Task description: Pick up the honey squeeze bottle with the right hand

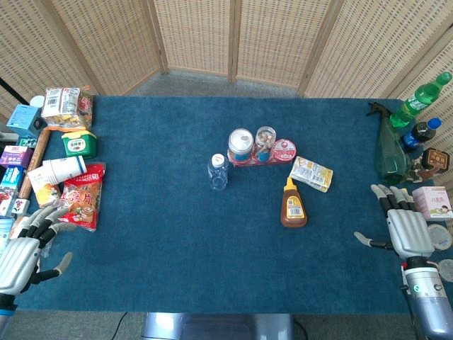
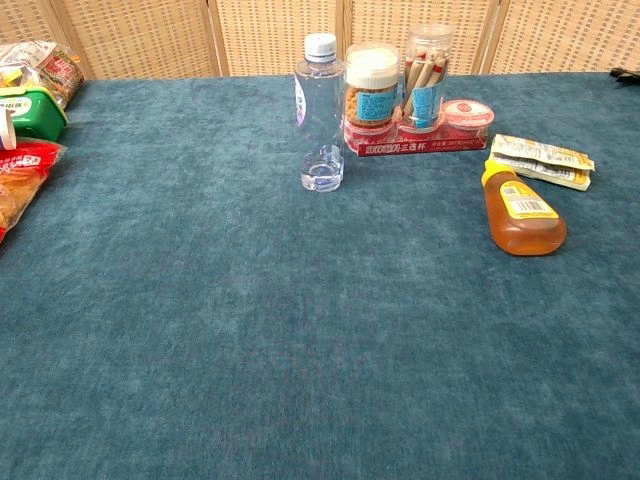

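Observation:
The honey squeeze bottle point(image 1: 293, 204) lies flat on the blue table, amber with a yellow cap pointing away from me; the chest view shows the honey bottle point(image 2: 522, 209) at mid right. My right hand point(image 1: 405, 228) hovers near the table's right edge, well to the right of the bottle, fingers spread and holding nothing. My left hand point(image 1: 25, 249) hovers at the front left corner, fingers apart and empty. Neither hand appears in the chest view.
Behind the honey bottle lie a yellow packet point(image 1: 311, 173), a clear water bottle point(image 1: 218, 171) and a pack of snack cups point(image 1: 260, 147). Snack bags and boxes point(image 1: 67, 152) crowd the left edge. A green spray bottle point(image 1: 388, 147), drink bottles point(image 1: 420, 100) and a pink box point(image 1: 434, 202) stand right.

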Controlling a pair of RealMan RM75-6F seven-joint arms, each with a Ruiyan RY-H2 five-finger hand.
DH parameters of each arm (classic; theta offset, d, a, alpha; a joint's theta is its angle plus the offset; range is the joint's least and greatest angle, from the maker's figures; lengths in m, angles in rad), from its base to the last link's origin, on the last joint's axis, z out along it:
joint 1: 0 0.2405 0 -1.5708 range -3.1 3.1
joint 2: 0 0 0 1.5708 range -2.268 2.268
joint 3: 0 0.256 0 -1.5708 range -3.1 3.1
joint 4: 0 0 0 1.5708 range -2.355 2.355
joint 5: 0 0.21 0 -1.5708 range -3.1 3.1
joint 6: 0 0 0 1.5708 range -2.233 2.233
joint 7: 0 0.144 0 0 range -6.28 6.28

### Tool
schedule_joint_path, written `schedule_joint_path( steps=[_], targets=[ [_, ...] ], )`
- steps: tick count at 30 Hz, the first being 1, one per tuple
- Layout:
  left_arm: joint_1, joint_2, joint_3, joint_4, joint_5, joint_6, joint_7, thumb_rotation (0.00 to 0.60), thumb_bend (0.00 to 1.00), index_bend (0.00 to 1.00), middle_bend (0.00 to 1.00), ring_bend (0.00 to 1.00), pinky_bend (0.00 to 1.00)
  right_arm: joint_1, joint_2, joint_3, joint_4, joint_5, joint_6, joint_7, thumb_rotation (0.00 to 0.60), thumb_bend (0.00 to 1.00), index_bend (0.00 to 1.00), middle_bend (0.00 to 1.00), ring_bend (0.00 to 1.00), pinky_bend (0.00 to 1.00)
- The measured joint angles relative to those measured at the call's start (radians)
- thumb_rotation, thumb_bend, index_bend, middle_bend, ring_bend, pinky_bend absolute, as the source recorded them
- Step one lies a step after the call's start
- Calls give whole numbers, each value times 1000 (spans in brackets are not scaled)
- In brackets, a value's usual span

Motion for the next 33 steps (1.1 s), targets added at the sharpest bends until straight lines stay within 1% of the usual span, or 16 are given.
schedule_joint_path(
  steps=[8,13,18,21,24,27,29,33],
  targets=[
    [2,-1,5,2,10,-2,-7,600,436,287,157,0,0,-9,-1,-2,1,-9,3,15,408,174,0,0,0,94],
    [5,8,4,-2,24,9,-16,600,434,285,157,0,0,-15,1,-4,-4,-36,8,44,412,173,0,0,0,94],
    [-2,23,3,-9,47,11,-52,600,435,286,158,0,0,-6,-2,-6,-27,-75,-2,57,397,170,0,0,0,94],
    [-9,30,2,-9,66,12,-79,600,435,285,158,0,0,4,-8,2,-53,-88,-2,56,388,162,0,0,0,93],
    [-18,35,2,-4,74,7,-107,600,434,285,158,0,0,16,-23,14,-74,-94,2,35,381,153,0,0,0,73],
    [-29,35,-2,10,74,-2,-123,600,435,285,157,0,0,34,-44,23,-94,-92,-4,-2,369,135,0,0,0,24],
    [-33,34,-3,17,74,-6,-132,600,436,286,158,0,0,48,-60,28,-106,-85,-12,-31,337,79,0,0,0,0],
    [-38,32,-6,33,71,-9,-150,600,435,286,157,0,0,78,-108,47,-125,-53,-22,-104,308,61,0,0,0,0]
  ],
)
